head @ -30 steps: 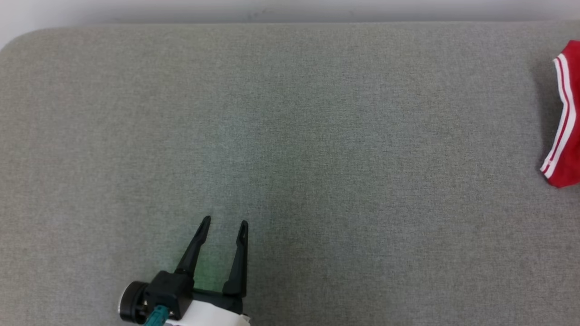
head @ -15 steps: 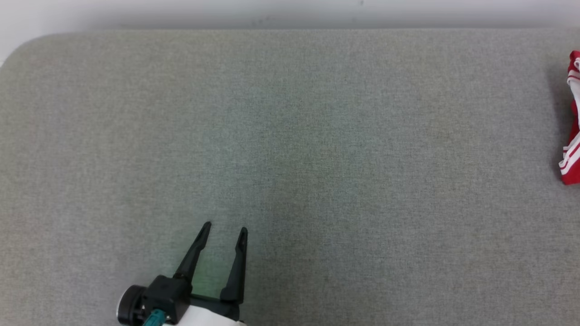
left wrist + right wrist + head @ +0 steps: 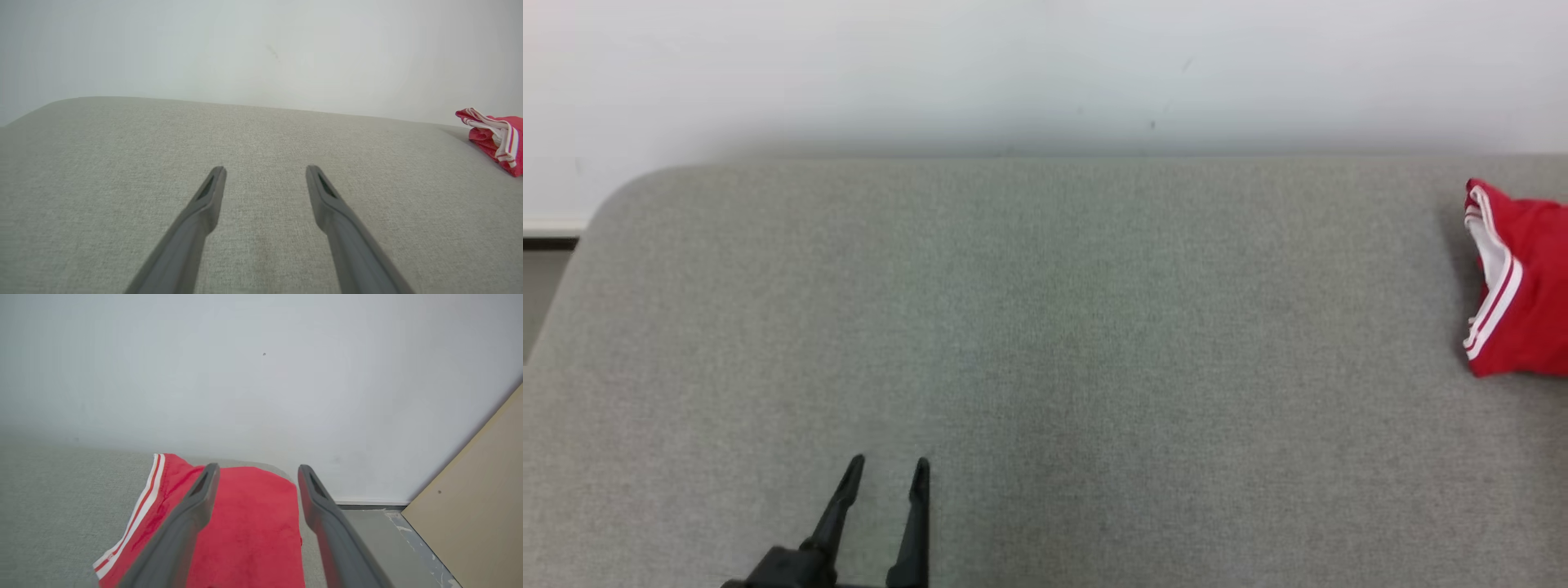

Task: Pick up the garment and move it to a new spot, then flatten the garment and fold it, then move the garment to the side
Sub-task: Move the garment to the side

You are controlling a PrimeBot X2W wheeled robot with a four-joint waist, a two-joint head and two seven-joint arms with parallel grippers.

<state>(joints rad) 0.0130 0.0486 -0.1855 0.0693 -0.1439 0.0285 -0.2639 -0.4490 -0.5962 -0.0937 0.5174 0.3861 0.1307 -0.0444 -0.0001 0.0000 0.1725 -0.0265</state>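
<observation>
Red garment (image 3: pixel 1523 286) lay folded at the far right edge of the bench (image 3: pixel 1045 343); the right hand (image 3: pixel 258 468) had just sprung wide open above it, empty, so the move aside looked finished. The left hand (image 3: pixel 889 463) gaped empty.

A bare test room or lab, it seems: a grey cloth-covered bench (image 3: pixel 1045 327) against a plain white wall (image 3: pixel 1045 73), a paint-flecked grey floor (image 3: pixel 367 526), and a raw wooden board (image 3: pixel 482 498) at the side.
</observation>
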